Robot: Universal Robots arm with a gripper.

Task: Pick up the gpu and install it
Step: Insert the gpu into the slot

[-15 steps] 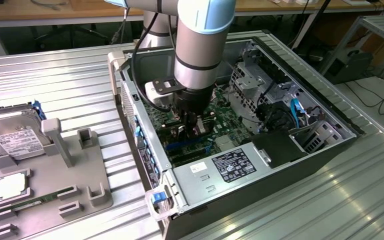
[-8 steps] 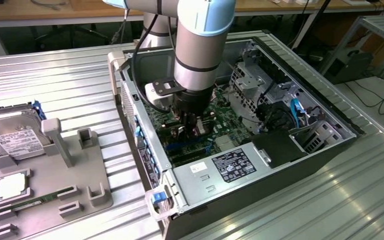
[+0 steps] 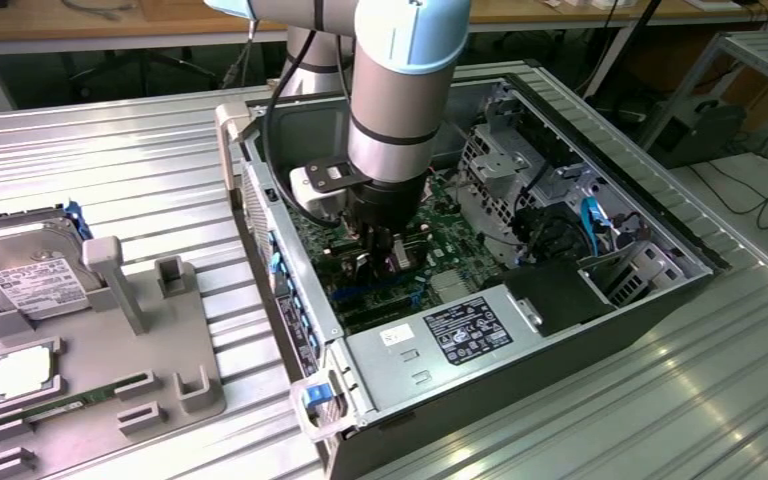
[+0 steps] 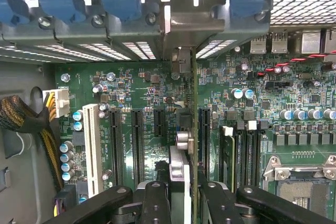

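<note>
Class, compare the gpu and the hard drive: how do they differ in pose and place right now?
The gpu stands on edge in the gripper, inside the computer case above the motherboard; the hard drive lies label-up in the grey holder outside the case, untouched. Both are computer parts.

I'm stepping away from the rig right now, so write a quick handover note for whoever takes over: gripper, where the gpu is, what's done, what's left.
Gripper: down inside the open computer case, over the motherboard, shut on the gpu.
Gpu: already picked up, held on edge between the fingers, standing upright over the motherboard with its bracket end toward the rear slot covers. Whether it is fully seated in a slot cannot be told.
Holder on the exterior view's left: hard drive and memory stick sit there.
Done: pickup and carry into the case.
Left: confirm seating, release.
</note>
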